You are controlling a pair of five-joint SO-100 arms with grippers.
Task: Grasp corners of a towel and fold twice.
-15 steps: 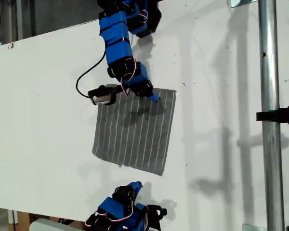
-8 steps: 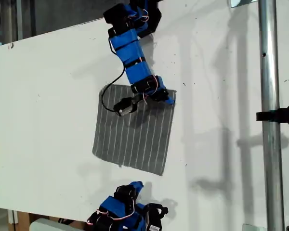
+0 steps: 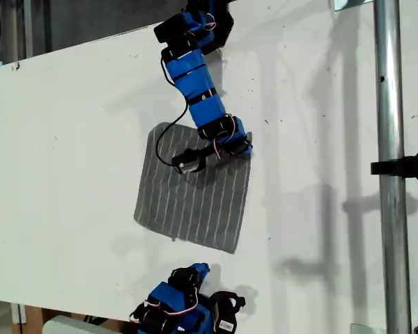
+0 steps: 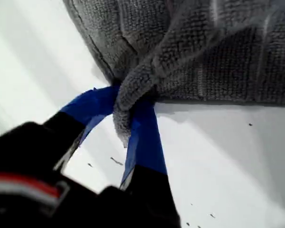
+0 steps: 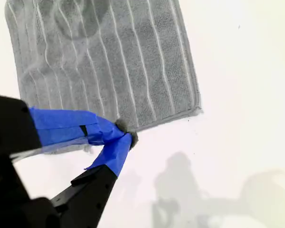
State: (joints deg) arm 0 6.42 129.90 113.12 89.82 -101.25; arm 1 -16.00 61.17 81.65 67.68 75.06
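Towel (image 3: 195, 188) handling at this moment is governed by its material: a grey terry cloth with thin white stripes, judged soft, limp and light, so that it is expected to drape and drag rather than hold any shape when lifted. It is laid flat on the white table (image 3: 76, 125), slightly left of centre in the exterior view. One corner (image 4: 128, 102), at the upper right of the cloth in the exterior view, is seen in the first wrist view bunched into a small tuft between the blue-taped jaws of the first gripper (image 4: 129, 124), which are pressed together on it; a secure pinch is indicated. The second gripper (image 5: 123, 135) is seen in its wrist view with its jaws brought together at the towel's edge, a small dark nub being at the tips; whether cloth is truly held there cannot be told. In the exterior view that arm is folded at the bottom of the frame, apart from the towel's lower edge. Hold is best taken at the corners, where the hemmed edge gives the jaws some bulk to bite. A slow, even lift is advised, since a thin pinch of pile may slip out under drag.
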